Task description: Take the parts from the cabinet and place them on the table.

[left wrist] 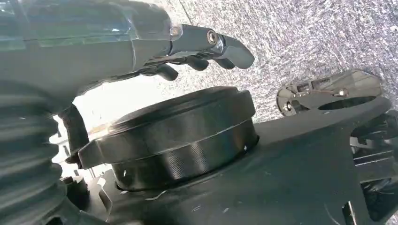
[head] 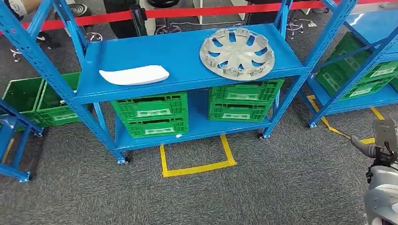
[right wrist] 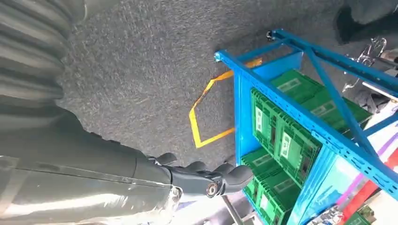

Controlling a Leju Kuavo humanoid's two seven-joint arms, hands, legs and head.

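Nearest, at the lower right of the head view, the silver right arm [head: 381, 187] is hanging low over the grey carpet [head: 263, 192]. In the right wrist view the right hand [right wrist: 206, 180] is holding nothing, its dark fingers [right wrist: 237, 176] lying loosely side by side and slightly curled over the carpet, well apart from both parts. In the left wrist view the left hand [left wrist: 206, 47] is likewise holding nothing, its fingers [left wrist: 234, 49] lying together and gently bent above the carpet. Farther out, yellow floor tape [head: 197, 164] is marking a square just before the blue cabinet [head: 187, 70]. Green crates [head: 152, 115] are sitting stacked on the cabinet's lower shelf. On the upper shelf, the white curved part [head: 135, 75] is lying flat toward the left front edge, and the silver wheel cover [head: 237, 53] is lying to its right, the two apart from each other. Beyond the cabinet, a red barrier tape [head: 187, 11] is running across the far floor.
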